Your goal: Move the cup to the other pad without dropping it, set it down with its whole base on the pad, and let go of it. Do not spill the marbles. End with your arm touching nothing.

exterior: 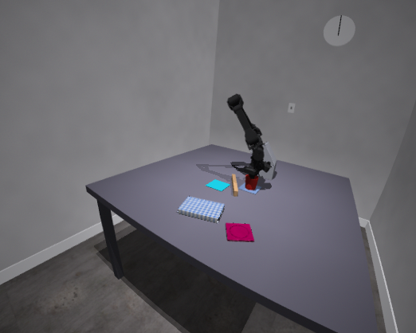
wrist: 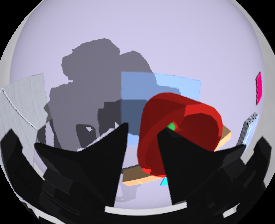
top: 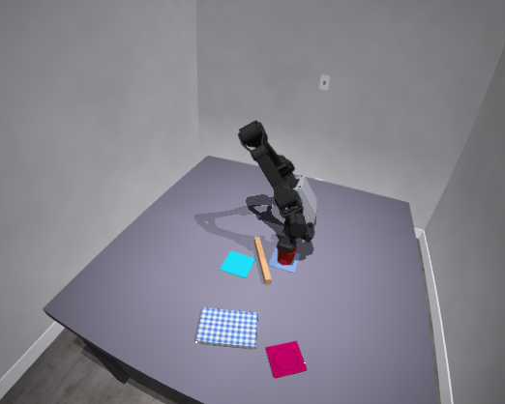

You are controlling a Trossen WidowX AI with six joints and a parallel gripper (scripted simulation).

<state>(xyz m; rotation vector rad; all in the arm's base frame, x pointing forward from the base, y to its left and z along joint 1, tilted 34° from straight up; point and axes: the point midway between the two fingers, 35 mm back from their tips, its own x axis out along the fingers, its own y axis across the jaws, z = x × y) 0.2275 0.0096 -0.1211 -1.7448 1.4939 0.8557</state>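
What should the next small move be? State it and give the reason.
Probably finish closing the end effector on the red cup before any lift. The cup stands on the pale blue pad with the fingers low beside it, and a firm grip is not evident. A wooden stick lies between it and the cyan pad, so the carry needs height.
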